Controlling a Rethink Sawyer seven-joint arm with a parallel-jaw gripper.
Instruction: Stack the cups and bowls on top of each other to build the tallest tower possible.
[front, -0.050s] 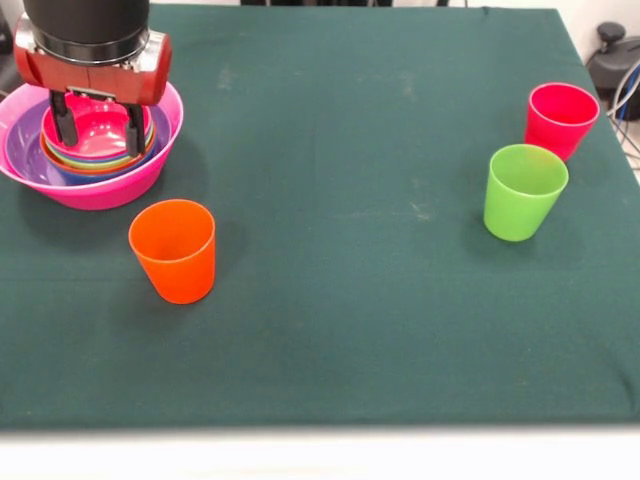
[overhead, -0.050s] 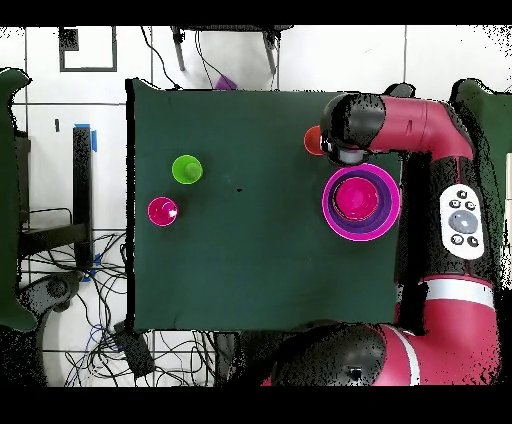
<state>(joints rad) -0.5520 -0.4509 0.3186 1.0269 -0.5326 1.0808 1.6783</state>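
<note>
An orange cup (front, -0.050s: 173, 250) stands upright nearest the camera, toward the left of a dark green table (front, -0.050s: 350, 330), apart from everything else but just in front of the bowls. Its mouth faces up, so it looks ready to be picked up by its rim.

Behind it, at the middle of the table's left edge, sits the tower (front, -0.050s: 95, 150): a wide pink bowl (front, -0.050s: 100, 188) as base, a purple bowl (front, -0.050s: 25, 160) inside it, then several smaller bowls nested so that only their coloured rims show, with a red-pink bowl (front, -0.050s: 100, 130) on top. The pink bowl's left side reaches the table's left edge.

The robot's gripper (front, -0.050s: 98, 120) hangs in front of this stack, near the orange cup, its two dark fingers (front, -0.050s: 63, 122) spread apart in the air. It holds nothing.

The middle of the table is bare cloth, giving wide open room for the arm to travel.

Toward the right edge, a lime green cup (front, -0.050s: 523, 190) stands upright, and just behind it to the right a red-pink cup (front, -0.050s: 559, 118) stands near the middle of the right edge. The two are close together but not touching. All three cups probably remain to be added on top.
</note>
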